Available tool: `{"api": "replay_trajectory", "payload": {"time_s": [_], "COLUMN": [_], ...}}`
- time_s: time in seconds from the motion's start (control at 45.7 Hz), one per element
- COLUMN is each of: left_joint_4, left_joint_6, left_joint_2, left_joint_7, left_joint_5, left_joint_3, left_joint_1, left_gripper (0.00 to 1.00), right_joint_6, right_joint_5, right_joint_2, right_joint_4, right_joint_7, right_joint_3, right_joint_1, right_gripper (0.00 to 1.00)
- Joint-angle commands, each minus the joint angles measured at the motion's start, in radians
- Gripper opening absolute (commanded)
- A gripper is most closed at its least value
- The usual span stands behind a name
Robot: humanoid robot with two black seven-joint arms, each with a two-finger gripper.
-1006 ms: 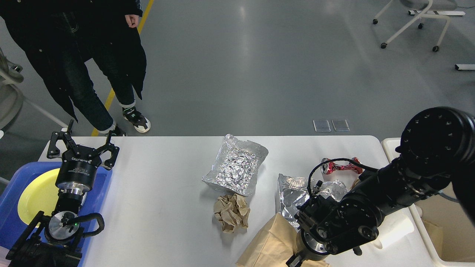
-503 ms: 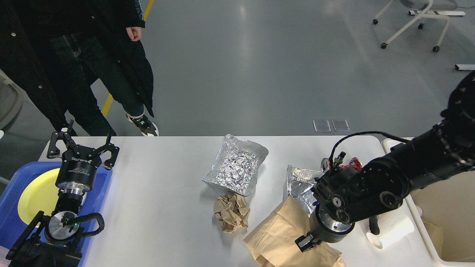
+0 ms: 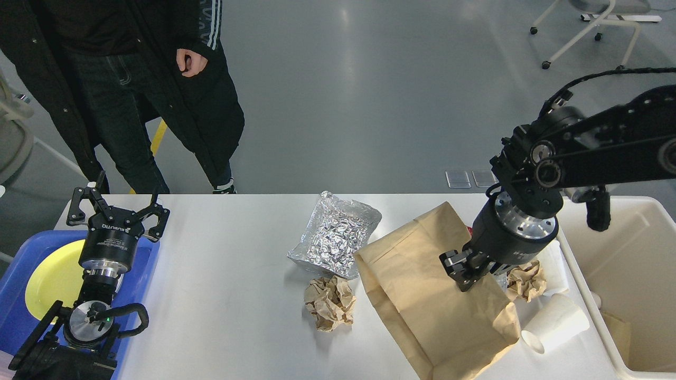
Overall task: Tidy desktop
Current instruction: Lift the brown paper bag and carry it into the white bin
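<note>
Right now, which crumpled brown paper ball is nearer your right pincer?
The crumpled paper ball just right of the right pincer, beside the paper cup; the other lies below the foil.

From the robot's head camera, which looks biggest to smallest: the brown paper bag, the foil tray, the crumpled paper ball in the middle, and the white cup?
1. brown paper bag, though lifted nearer the camera
2. foil tray
3. and 4. crumpled paper ball and white cup: too alike to rank.

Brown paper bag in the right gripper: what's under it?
Beneath the lifted brown paper bag the white desktop shows around its edges. A paper cup and crumpled paper lie beside it; anything directly underneath is covered.
</note>
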Motion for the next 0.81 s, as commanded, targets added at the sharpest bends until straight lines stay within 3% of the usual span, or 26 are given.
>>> {"api": "replay_trajectory", "payload": {"time_s": [0.0, 0.437, 0.612, 0.787], "left_joint_4": [0.0, 0.0, 0.0, 0.0], "left_joint_6": [0.0, 0.0, 0.0, 0.0], "left_joint_2": [0.0, 0.0, 0.0, 0.0], "left_joint_7": [0.0, 0.0, 0.0, 0.0], "left_joint_5": [0.0, 0.0, 0.0, 0.0], "left_joint_3": [0.0, 0.0, 0.0, 0.0], "left_joint_1": [0.002, 0.002, 0.0, 0.0], "left_gripper": [0.96, 0.96, 0.96, 0.96], "right_joint_6": [0.044, 0.021, 0.016, 0.016], "right_joint_5": [0.034, 0.166, 0.167, 0.155], "right_joint_2": [-0.026, -0.041, -0.144, -0.3], "right_joint_4": [0.007, -0.012, -0.11, -0.3], "right_joint_7": [-0.003, -0.003, -0.003, -0.003], "right_joint_3": [-0.04, -0.274, -0.382, -0.441], "right_joint_1": [0.096, 0.198, 0.172, 0.065], "right_gripper": [0.0, 0.0, 0.0, 0.0]}}
